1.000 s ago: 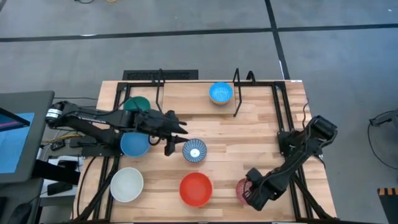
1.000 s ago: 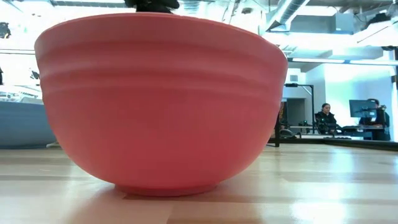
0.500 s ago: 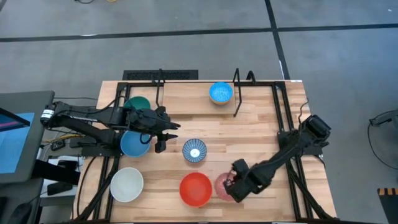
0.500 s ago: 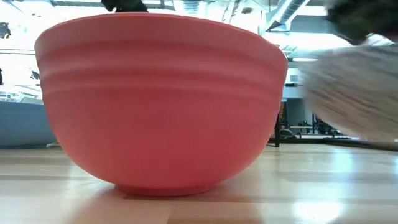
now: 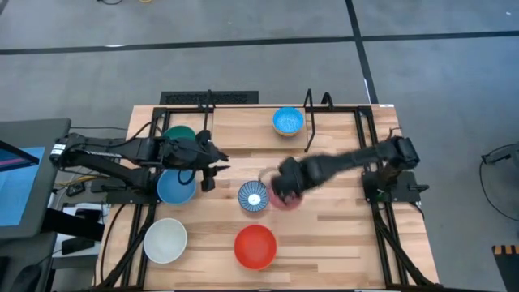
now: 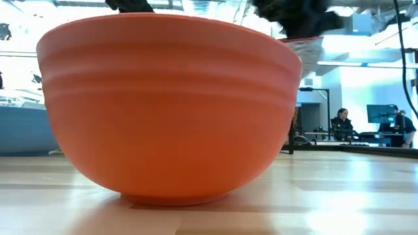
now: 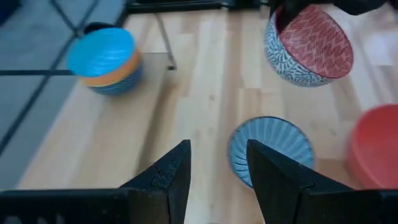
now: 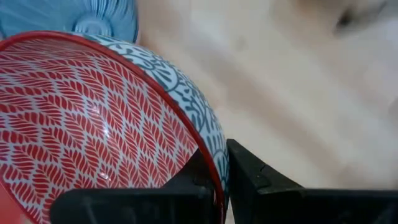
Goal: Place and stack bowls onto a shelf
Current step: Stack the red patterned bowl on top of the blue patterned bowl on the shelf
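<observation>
My right gripper (image 5: 284, 185) reaches over the table's middle, shut on the pink-red patterned bowl (image 5: 285, 197), just right of the blue-and-white patterned bowl (image 5: 253, 197), which stands on the table. My left gripper (image 7: 217, 180) is open and hovers left of that bowl, above the plain blue bowl (image 5: 176, 188). The red bowl (image 5: 255, 246) and white bowl (image 5: 165, 240) stand near the near edge. The green bowl (image 5: 180, 135) sits far left. A blue bowl stacked in a yellow one (image 5: 288, 122) stands on the shelf (image 5: 243, 122). My right gripper holds the pink-red patterned bowl by its rim (image 8: 211, 158), one finger (image 8: 186, 180) inside the bowl and one finger (image 8: 261, 180) outside against the blue-patterned wall. The bowl is lifted clear of the table (image 7: 309, 46) and tilted.
Black rods run along both sides of the table (image 5: 340, 219), and two upright wire brackets (image 5: 309, 122) stand on the shelf. A monitor (image 5: 24, 170) sits left of the table. People sit in the room beyond (image 6: 339, 124).
My right gripper has carried the pink-red patterned bowl from the table's near right corner, up off the wood and toward the far left, to just beside the blue-and-white bowl. My left gripper has drawn back a little toward the left.
</observation>
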